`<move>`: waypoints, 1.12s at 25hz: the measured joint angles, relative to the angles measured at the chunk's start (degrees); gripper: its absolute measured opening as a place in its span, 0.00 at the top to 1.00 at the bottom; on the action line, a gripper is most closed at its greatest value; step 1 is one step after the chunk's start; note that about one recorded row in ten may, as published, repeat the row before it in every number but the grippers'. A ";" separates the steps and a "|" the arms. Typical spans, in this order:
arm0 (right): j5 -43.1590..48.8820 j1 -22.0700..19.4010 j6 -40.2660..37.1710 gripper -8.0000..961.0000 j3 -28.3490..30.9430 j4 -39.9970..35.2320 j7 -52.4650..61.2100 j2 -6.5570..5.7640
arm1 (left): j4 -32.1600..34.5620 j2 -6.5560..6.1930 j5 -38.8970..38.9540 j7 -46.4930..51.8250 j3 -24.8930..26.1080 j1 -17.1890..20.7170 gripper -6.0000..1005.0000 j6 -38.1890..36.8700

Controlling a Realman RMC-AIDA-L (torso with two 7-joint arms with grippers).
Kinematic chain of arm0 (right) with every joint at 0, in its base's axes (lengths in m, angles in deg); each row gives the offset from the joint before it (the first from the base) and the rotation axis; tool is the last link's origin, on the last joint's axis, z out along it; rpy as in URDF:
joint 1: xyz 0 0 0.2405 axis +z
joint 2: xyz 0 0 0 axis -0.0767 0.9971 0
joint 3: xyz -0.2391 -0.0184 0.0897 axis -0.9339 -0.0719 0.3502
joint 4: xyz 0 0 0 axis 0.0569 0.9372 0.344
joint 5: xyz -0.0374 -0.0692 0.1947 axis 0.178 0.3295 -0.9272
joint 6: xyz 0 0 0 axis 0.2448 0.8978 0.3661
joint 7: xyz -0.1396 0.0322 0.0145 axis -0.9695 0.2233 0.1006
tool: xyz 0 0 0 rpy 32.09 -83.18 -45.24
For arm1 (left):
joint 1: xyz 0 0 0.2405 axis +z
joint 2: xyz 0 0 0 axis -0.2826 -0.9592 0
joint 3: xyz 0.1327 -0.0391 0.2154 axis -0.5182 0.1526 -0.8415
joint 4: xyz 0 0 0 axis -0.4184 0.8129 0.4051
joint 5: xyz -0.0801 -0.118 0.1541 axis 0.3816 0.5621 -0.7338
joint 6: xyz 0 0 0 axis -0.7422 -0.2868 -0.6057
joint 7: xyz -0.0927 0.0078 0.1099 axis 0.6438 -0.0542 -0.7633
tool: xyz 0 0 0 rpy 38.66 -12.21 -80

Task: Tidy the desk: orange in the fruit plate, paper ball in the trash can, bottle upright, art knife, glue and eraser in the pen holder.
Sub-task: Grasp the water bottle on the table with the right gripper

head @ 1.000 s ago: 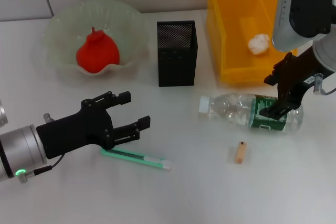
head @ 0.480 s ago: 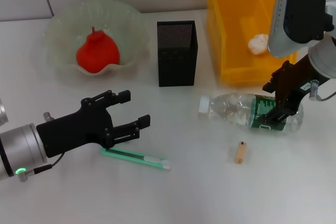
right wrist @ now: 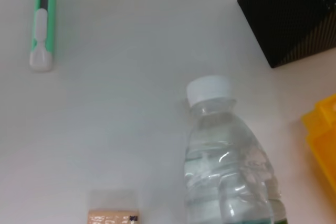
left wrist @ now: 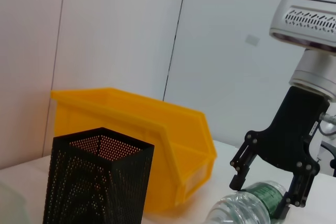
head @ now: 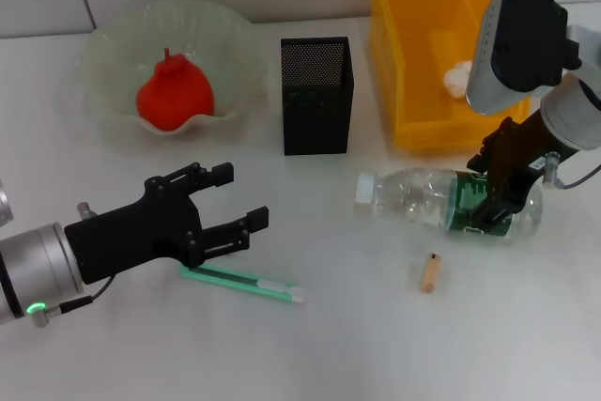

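Observation:
The bottle lies on its side, white cap toward the pen holder. My right gripper is open, its fingers straddling the bottle's green-labelled end; the left wrist view shows that gripper over the bottle. The orange sits in the fruit plate. The paper ball lies in the trash can, half hidden by my right arm. My left gripper hovers open just above the art knife. A tan eraser lies in front of the bottle. The glue is out of view.
The right wrist view shows the bottle, the art knife, a corner of the pen holder and the eraser on the white desk. A white wall rises behind the trash can.
My right arm has swung slightly inward and lower over the bottle, now covering part of the paper ball. The left arm and the objects have not moved.

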 joint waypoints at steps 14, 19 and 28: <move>0.08 -0.39 2.87 0.19 -1.60 3.31 0.52 0.12 | 0.00 0.00 0.00 0.00 0.00 -0.04 0.20 -0.09; 0.01 -0.50 4.31 0.19 -1.61 4.75 1.26 0.17 | 0.00 0.00 0.00 0.07 0.00 -0.12 0.20 -0.18; 0.04 -0.48 6.39 0.19 -2.22 7.21 1.79 0.19 | 0.00 0.00 0.04 0.09 0.00 -0.27 0.20 -0.22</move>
